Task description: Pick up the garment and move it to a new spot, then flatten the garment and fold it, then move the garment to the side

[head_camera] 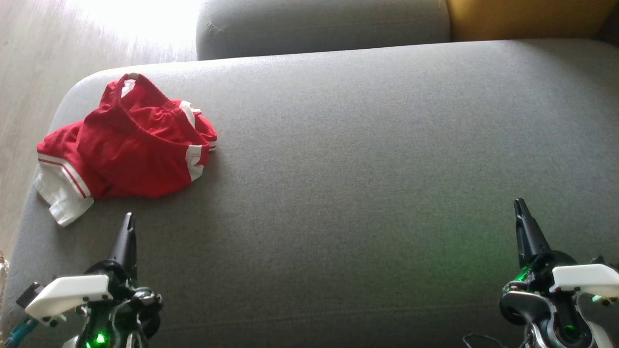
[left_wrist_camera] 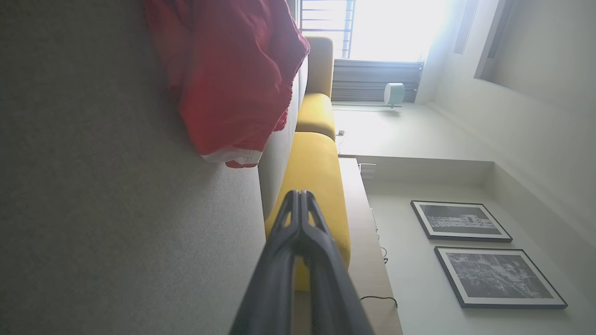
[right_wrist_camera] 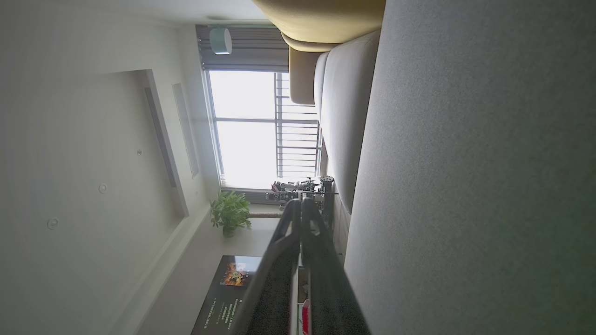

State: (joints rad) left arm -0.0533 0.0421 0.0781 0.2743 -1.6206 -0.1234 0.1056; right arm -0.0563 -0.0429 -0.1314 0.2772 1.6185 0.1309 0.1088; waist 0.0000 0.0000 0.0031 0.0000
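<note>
garment (head_camera: 128, 145): red with white trim, crumpled at the far left of the grey cushion (head_camera: 362, 169) | left gripper (head_camera: 128, 222): pinched closed, empty, just on its near side; right gripper (head_camera: 520, 208): closed, empty, well apart at the right | handling: looks light, soft, floppy; best pinch a raised fold

Garment (head_camera: 126, 145) on cushion (head_camera: 338, 169), far left

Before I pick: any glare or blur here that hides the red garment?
Head view: sunlight blows out the floor at top left, yet the crumpled red-and-white garment on the grey fabric cushion reads sharp; a green glow tints the cushion near the right gripper. Left wrist view: window overexposed, left gripper blurred close up. Right wrist view: same glare.
</note>
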